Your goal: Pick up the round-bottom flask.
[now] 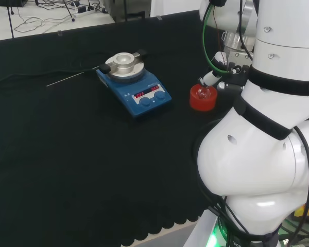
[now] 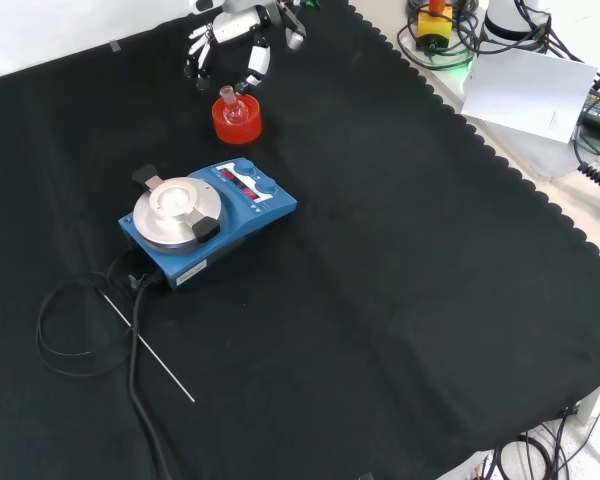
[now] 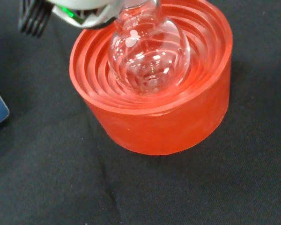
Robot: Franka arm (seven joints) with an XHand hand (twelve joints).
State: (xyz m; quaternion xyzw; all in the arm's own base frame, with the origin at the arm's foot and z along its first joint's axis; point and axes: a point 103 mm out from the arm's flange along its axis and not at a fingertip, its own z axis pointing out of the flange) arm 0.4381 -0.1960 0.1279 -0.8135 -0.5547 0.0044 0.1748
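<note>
Reaching for the neck | head view: you find the round-bottom flask [image 1: 203, 93] right of centre, seated in the red ribbed stand [image 1: 202, 100], hand [image 1: 220, 75] just upper right | front view: fingers [image 2: 202, 48] spread open above the upright neck, holding nothing | wrist view: the bulb sits in the ring's centre; come straight down.

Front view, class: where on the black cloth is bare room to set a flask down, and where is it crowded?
Free: the wide cloth right of the blue hotplate, up to the scalloped edge. Crowded: the top left, where the hand hovers over the flask in its red stand, and below the hotplate, with the cable and thin rod.
</note>
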